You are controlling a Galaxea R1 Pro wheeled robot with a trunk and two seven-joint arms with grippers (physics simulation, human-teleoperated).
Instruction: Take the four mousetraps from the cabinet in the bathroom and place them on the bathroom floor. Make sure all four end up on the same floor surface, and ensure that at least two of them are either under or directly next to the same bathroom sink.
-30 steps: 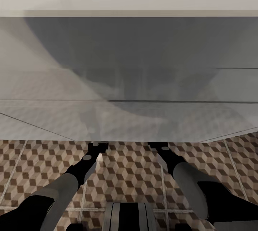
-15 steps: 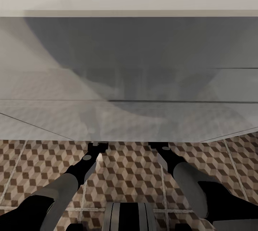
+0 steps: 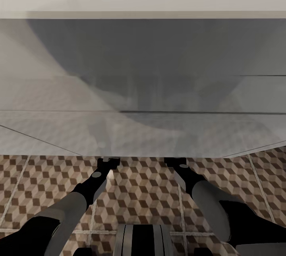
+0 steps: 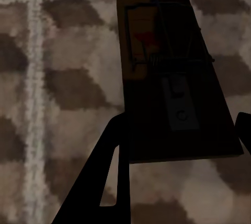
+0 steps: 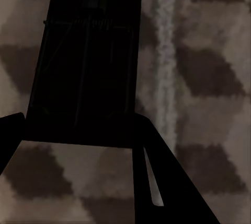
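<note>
In the head view both arms reach forward under the front edge of the wide white sink, whose rim hides the fingertips. In the left wrist view my left gripper is shut on a mousetrap, a tan board with dark wire and a red mark, just above the shaded cube-pattern bathroom floor. In the right wrist view my right gripper is shut on a second mousetrap, which looks almost black in the shadow. Below it the floor's pale grout line runs past. The cabinet is out of view.
The sink spans the whole width of the head view, close in front of me. Patterned floor tiles show between and beside my arms. My own base sits at the lower middle.
My right wrist has shifted very slightly back toward me under the sink's edge. Nothing else has visibly moved.
</note>
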